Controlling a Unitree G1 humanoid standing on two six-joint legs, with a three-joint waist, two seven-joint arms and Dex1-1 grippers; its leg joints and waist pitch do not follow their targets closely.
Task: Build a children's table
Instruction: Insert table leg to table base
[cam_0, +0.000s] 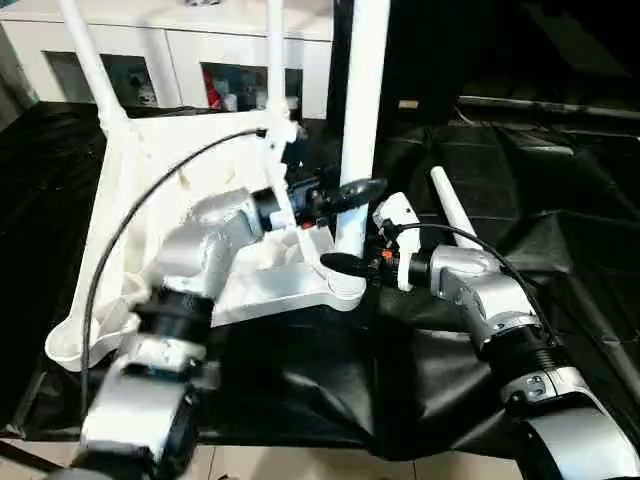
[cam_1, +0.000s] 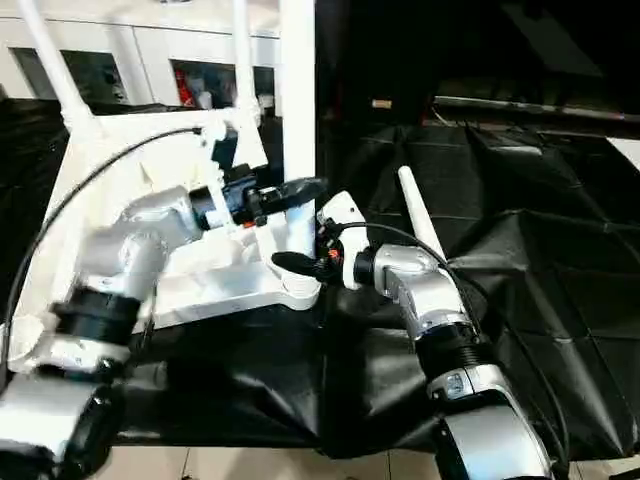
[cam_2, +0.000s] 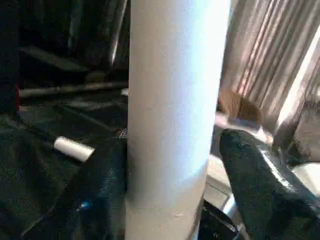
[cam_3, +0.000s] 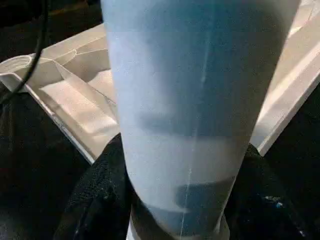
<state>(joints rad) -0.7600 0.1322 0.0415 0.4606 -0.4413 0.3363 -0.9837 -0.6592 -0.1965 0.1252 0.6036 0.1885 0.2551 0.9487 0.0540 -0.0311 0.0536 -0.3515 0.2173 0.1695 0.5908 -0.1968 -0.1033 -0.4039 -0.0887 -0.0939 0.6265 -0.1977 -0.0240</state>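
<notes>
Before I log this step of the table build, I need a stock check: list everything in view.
tabletop: one, white, upside down on the black cloth
upright legs: three, white; two in the far sockets, one in the near right socket
loose leg: one, white, lying on the cloth right of the tabletop
cloth: one, black, under everything
cabinet: one, white, glass doors, behind
left end effector: black fingers, beside the near upright leg, higher up
right end effector: black fingers, at that leg's base
</notes>
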